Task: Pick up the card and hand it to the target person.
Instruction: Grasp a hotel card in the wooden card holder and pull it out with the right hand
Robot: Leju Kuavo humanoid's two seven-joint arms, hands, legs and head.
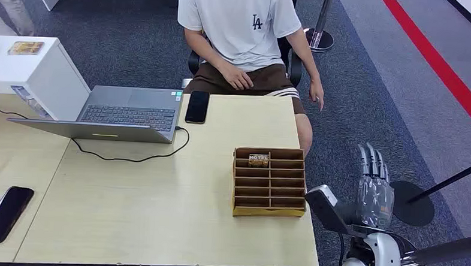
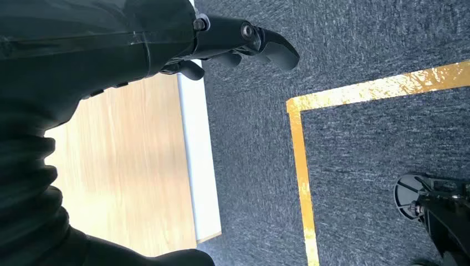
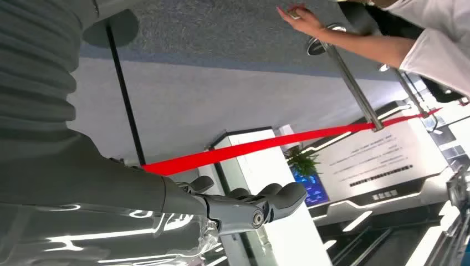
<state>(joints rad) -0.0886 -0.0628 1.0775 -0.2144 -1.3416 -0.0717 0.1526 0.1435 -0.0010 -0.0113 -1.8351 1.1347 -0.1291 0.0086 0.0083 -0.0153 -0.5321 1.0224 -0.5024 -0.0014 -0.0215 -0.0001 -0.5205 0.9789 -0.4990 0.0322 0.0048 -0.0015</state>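
R hand comes in w/ grey thumb and darker fingers stretched out, apart, holding nothing. Behind it: grey carpet, a red barrier belt running from approx 8 to 3 o'clock, and a black stanchion pole. At 1 o'clock a person's hand and bare forearm reach from a white sleeve; at 4 o'clock a potted plant beside a white sign panel.
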